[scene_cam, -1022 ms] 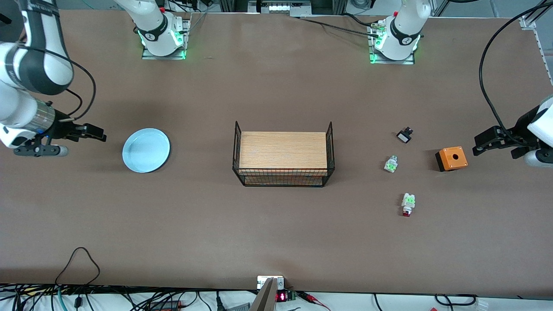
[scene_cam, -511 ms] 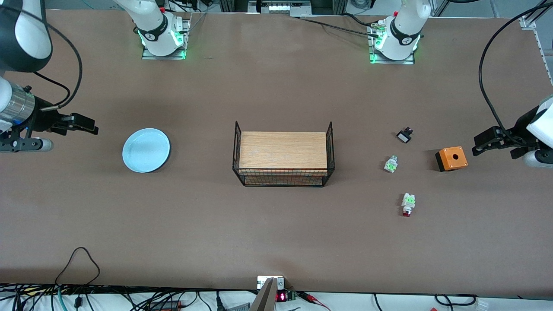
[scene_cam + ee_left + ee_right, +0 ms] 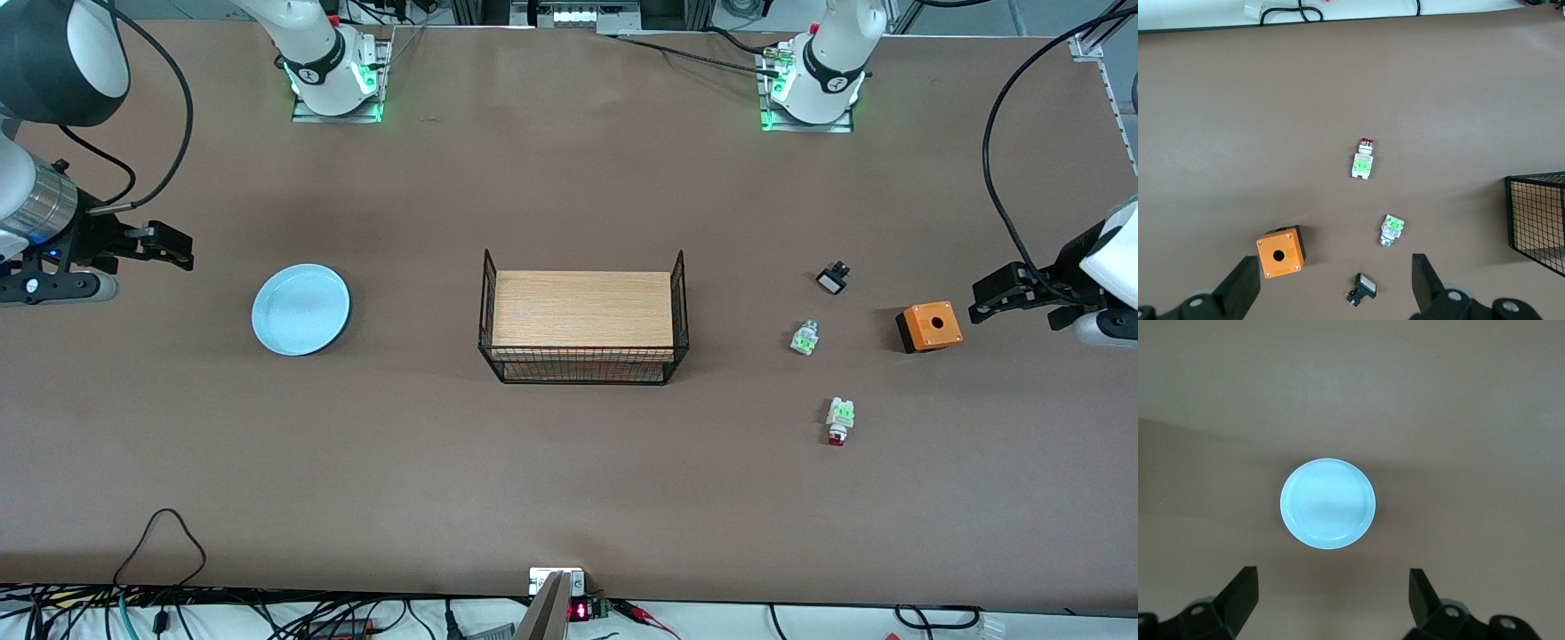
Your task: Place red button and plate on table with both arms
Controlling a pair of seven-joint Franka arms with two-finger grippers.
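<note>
The light-blue plate (image 3: 300,309) lies on the brown table (image 3: 569,480) toward the right arm's end; it also shows in the right wrist view (image 3: 1328,503). My right gripper (image 3: 178,251) is open and empty over bare table beside the plate; it also shows in the right wrist view (image 3: 1331,597). The red button (image 3: 839,420), white with a green patch and red tip, lies on the table toward the left arm's end; it also shows in the left wrist view (image 3: 1363,160). My left gripper (image 3: 985,302) is open and empty over the table beside the orange box; it also shows in the left wrist view (image 3: 1331,287).
A black wire basket with a wooden floor (image 3: 582,324) stands mid-table. Near the red button are an orange box with a black hole (image 3: 929,326), a clear-white part with green (image 3: 804,339) and a small black-and-white part (image 3: 832,280). Cables run along the table's nearest edge.
My right gripper has drawn away from the plate, toward the right arm's end of the table and the bases. The left gripper has barely shifted. Plate and parts have not moved.
</note>
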